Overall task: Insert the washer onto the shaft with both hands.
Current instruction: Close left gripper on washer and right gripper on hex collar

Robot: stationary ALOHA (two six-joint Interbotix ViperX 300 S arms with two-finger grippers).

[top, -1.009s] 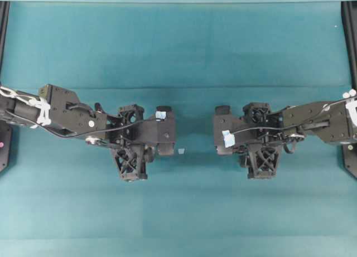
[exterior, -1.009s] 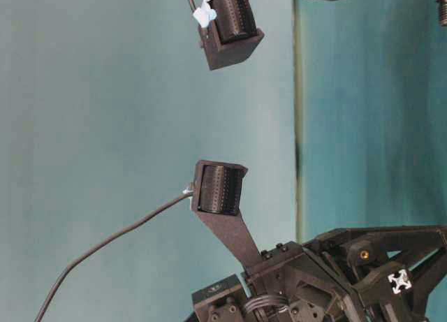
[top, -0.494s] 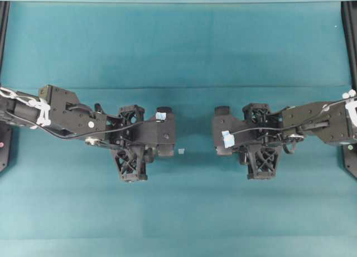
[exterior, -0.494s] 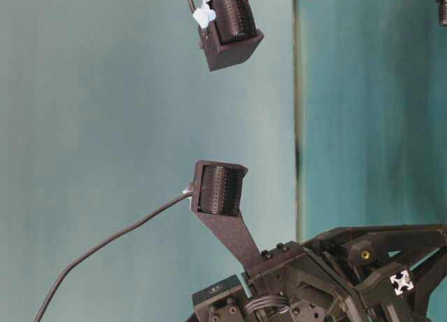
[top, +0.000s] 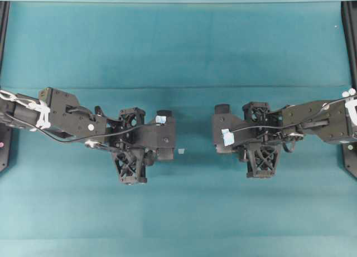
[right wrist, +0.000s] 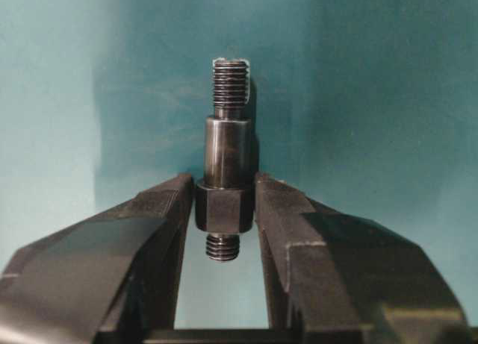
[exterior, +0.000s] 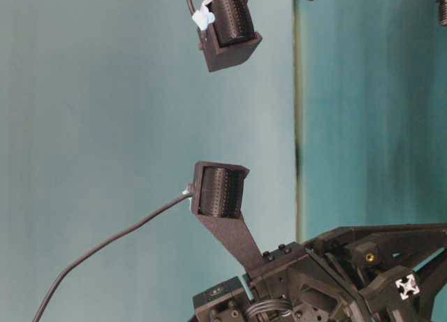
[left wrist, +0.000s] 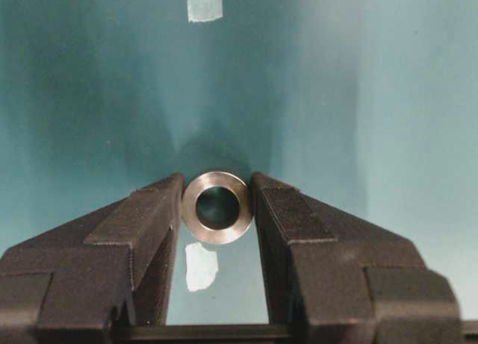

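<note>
In the left wrist view, the left pincer [left wrist: 216,210] clamped the washer [left wrist: 216,207] between its fingertips at the centre of the frame, the dark hole facing the camera. In the right wrist view, the right pincer [right wrist: 224,210] gripped the shaft [right wrist: 226,159] by its hexagonal section, threaded end pointing to the top of the frame. Seen from overhead, both pincers faced each other, apart, mid-frame above the teal desk [top: 178,45]. A pale tape bit [top: 181,151] lay just beside the left pincer.
</note>
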